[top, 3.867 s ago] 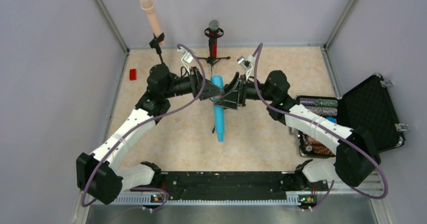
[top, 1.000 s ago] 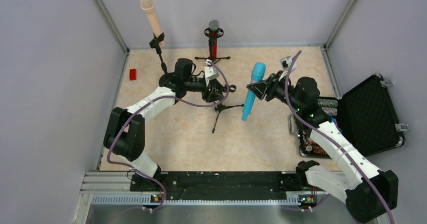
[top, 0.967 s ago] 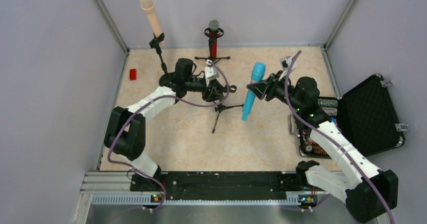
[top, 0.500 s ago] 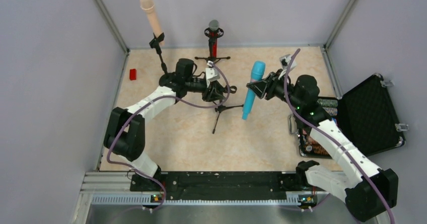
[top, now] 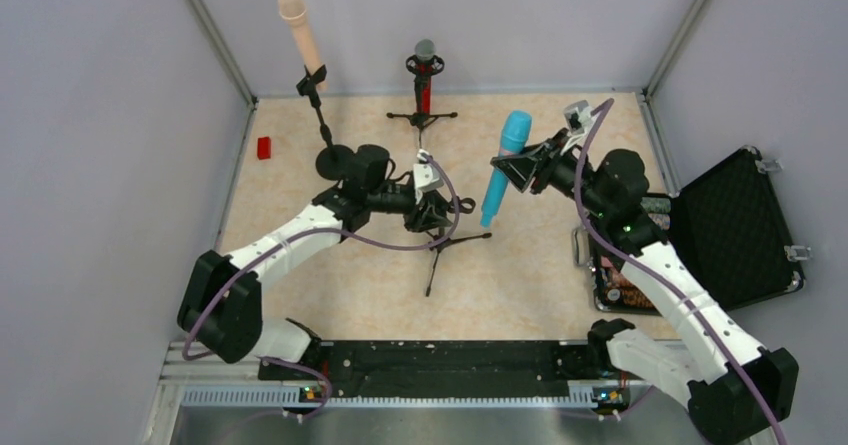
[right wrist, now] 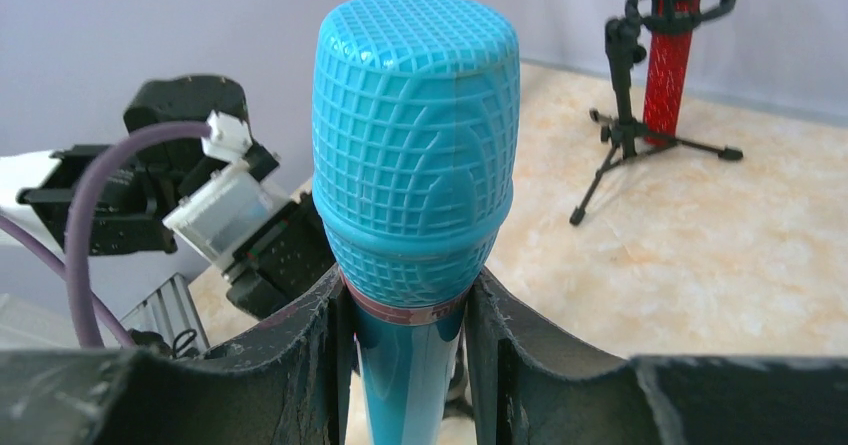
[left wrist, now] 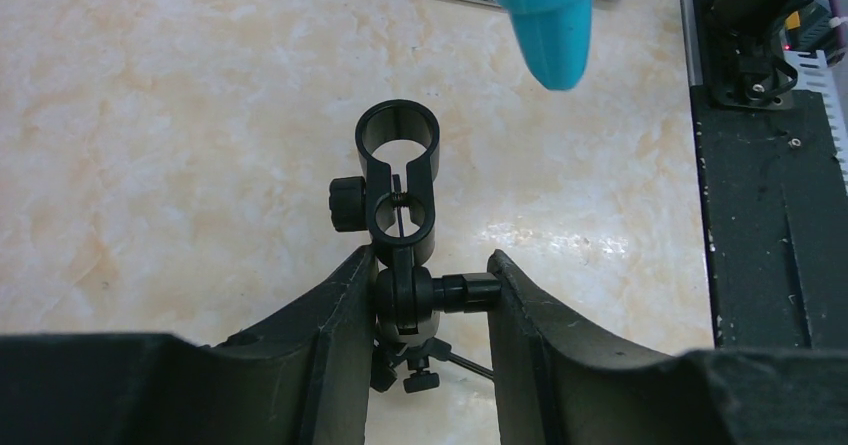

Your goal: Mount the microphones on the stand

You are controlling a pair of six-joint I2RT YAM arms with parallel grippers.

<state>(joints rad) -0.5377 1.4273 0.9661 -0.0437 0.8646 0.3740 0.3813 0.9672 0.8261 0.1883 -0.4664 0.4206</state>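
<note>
My right gripper (top: pixel 519 168) is shut on the light-blue microphone (top: pixel 504 169), holding it upright just below its head (right wrist: pixel 415 155), tail down. My left gripper (top: pixel 440 215) is shut on the joint of a small black tripod stand (left wrist: pixel 403 227); its empty ring clip (left wrist: pixel 398 137) sits just left of the blue tail tip (left wrist: pixel 547 20). The tripod's legs (top: pixel 437 255) rest on the table. The peach-beige microphone (top: pixel 299 32) stands clipped in a round-base stand at the back left. The red microphone (top: pixel 424 75) with a silver mesh head sits in a tripod at the back centre, also in the right wrist view (right wrist: pixel 672 47).
An open black case (top: pixel 735 227) with poker chips lies at the right edge. A small red block (top: pixel 264 148) lies at the far left. Grey walls enclose the table. A black rail (top: pixel 440 363) runs along the near edge.
My left gripper has pulled the tripod stand nearer and a little right. My right gripper has lifted the blue microphone slightly up and back, its tail now to the right of the clip.
</note>
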